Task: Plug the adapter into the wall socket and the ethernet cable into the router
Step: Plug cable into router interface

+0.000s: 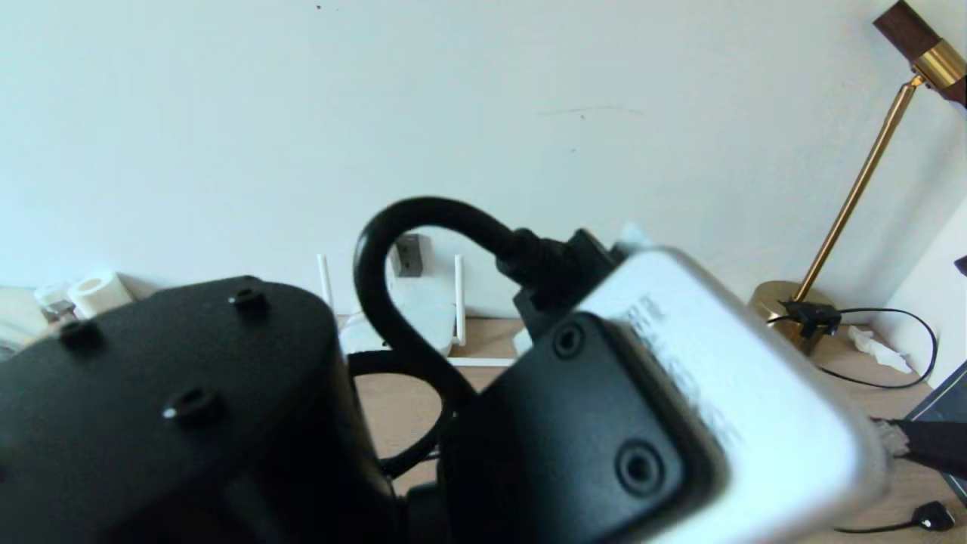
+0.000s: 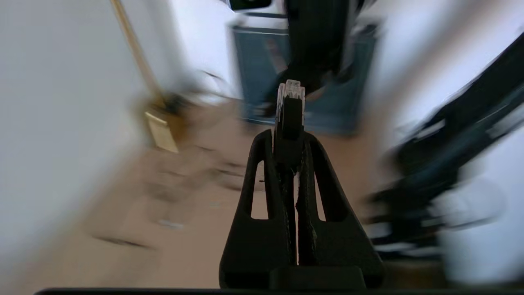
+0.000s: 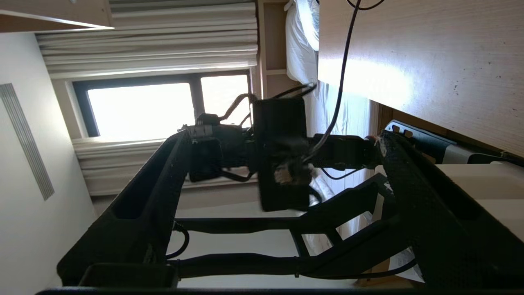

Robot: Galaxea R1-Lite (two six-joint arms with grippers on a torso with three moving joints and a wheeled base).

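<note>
left tool (image 2: 291, 141): clamped tight on the ethernet cable (image 2: 290, 107), clear connector tip sticking out past the fingertips
right tool (image 3: 282, 164): spread wide, gripping nothing
router (image 1: 423, 313): far on the table (image 1: 400, 408), by the wall, antennas up
wall socket (image 1: 409, 255): on the wall just above the router
arms: the left one fills the near head view
lamp (image 1: 854, 196): far right
</note>
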